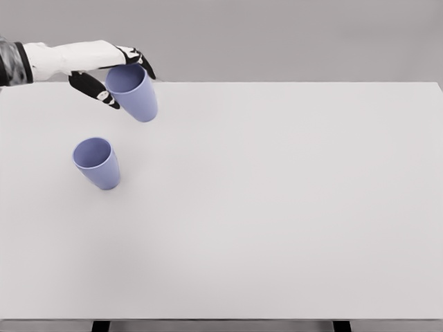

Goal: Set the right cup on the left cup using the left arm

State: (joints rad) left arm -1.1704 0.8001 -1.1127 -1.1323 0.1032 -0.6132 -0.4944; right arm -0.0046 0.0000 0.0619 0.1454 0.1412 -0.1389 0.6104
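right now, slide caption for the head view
Left hand holds one lilac plastic cup above another on the white table.

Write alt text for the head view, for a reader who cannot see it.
The robot's left hand holds a blue-violet cup in the air above a white table, near its far left corner. A second matching cup stands on the table just in front of it.

A wide white table (277, 207) fills most of the view, its far edge running straight across. Behind it stands a plain grey wall (277, 34). Two dark table legs (101, 326) show under the near edge.
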